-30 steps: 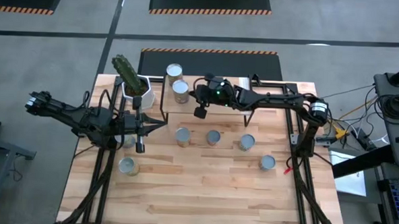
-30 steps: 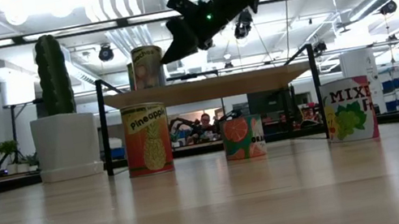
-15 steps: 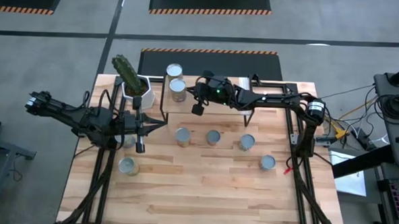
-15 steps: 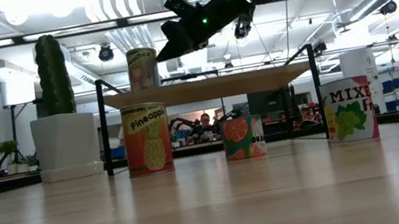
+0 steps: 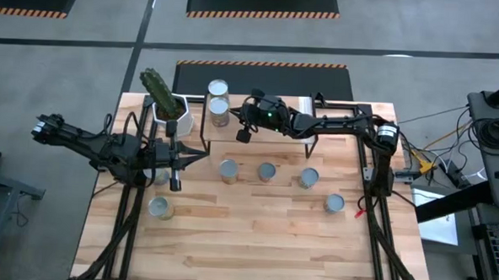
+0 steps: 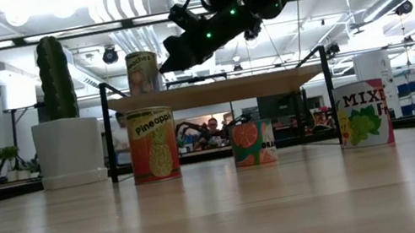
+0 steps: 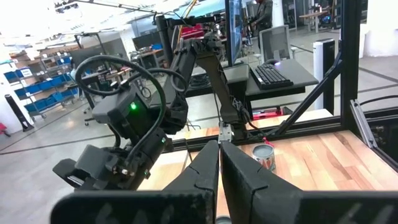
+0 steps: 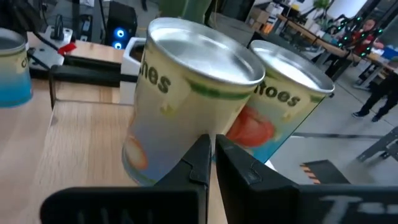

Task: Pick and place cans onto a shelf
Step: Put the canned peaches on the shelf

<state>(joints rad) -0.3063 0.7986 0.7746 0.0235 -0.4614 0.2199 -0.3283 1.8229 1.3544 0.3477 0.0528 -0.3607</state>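
- High view: your right gripper [image 5: 242,136] hangs over the shelf [image 5: 335,118], at its cactus-side end, jaws closed and empty, tips just beside the nearer shelf can [image 5: 220,112].
- Two cans stand on the shelf board, close together: that one and a second [image 5: 217,91] behind it, toward the table's far edge.
- Right wrist view: the closed fingers [image 8: 202,163] point at a peaches can [image 8: 186,102]; a tomatoes can [image 8: 280,106] stands touching or nearly touching it. You cannot tell whether the tips touch the peaches label.
- Low view: only one can [image 6: 142,72] shows on top of the shelf; the right gripper sits beside it, above the board.
- On the table in front of the shelf you have three cans in a row [image 5: 228,169] [image 5: 267,172] [image 5: 309,177], a fourth [image 5: 334,203] nearer the right arm's base, and two [image 5: 160,206] near the left arm, one of them partly under it.
- Low view labels: Pineapple can [image 6: 153,145], a can with an orange fruit picture [image 6: 252,143], a "MIXE" can [image 6: 362,114].
- Your left gripper [image 5: 174,184] waits over the table's left side, jaws closed, holding nothing, with the potted cactus [image 5: 165,98] beyond it.
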